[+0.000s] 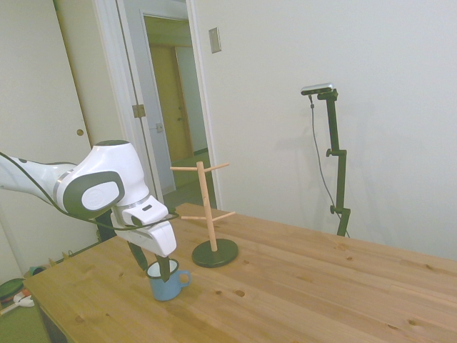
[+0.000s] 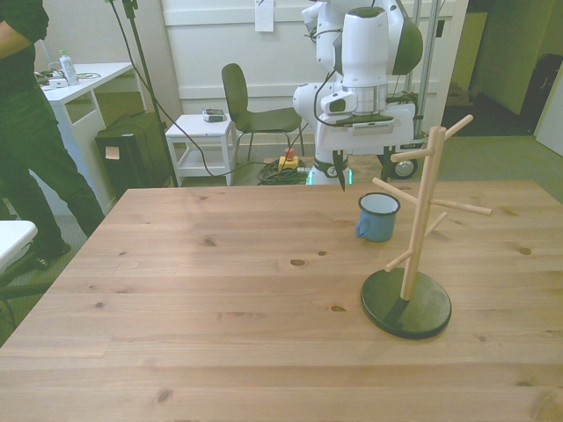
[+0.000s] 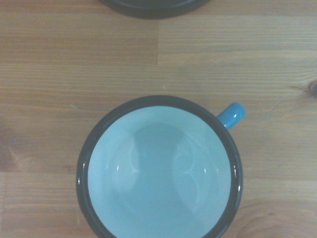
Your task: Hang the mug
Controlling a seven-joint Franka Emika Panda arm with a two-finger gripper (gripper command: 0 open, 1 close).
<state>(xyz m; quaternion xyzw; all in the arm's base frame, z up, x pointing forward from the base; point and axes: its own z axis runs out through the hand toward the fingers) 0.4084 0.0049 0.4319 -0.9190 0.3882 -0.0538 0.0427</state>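
Blue mug (image 1: 166, 280) upright on wooden surface (image 1: 300, 286), near peg stand (image 1: 213, 246). Gripper (image 1: 163, 268) right above rim; fingers wide open. Risk: off-centre descent strikes rim, tips or shoves mug; thin wall may slip from grasp.

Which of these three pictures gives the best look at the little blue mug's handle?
The side view: the mug stands upright on the table with its whole loop handle showing. The front view shows the handle only at an angle. The wrist view looks straight down into the mug, so only the handle's tip shows.
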